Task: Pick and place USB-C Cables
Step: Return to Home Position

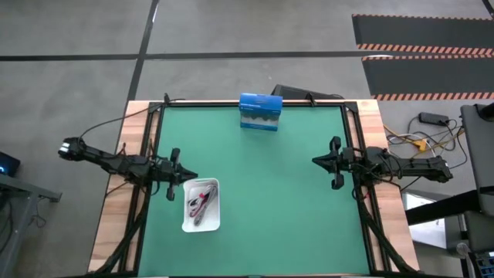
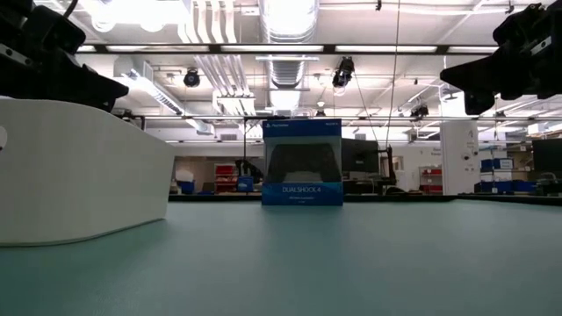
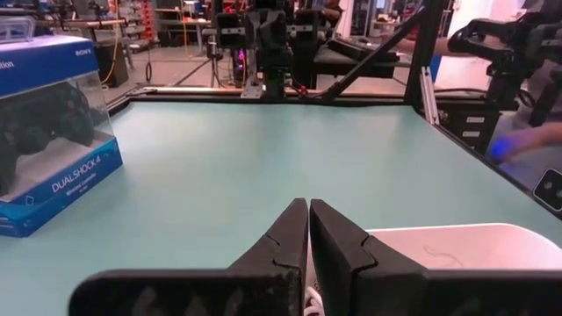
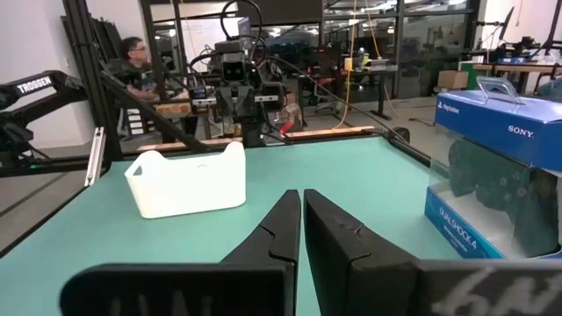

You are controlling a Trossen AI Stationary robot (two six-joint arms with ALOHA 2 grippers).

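The USB-C cables (image 1: 200,203) lie coiled inside the white tray (image 1: 202,225) at the table's near left; a pink-red bundle and darker strands show in the high view. The tray stands on its base on the green mat, also seen as the tray (image 4: 187,183) in the right wrist view and the tray (image 2: 79,167) in the low view. My left gripper (image 1: 193,177) hovers shut just above the tray's far left corner, holding nothing; its fingertips (image 3: 308,211) meet. My right gripper (image 1: 315,161) waits shut at the table's right side, above the mat.
A blue DualShock 4 box (image 1: 259,112) stands upright near the middle of the far edge. A black frame rail (image 1: 255,103) borders the mat. Bare green mat (image 1: 270,201) lies between the tray and the right arm. A person (image 4: 136,54) sits beyond the table.
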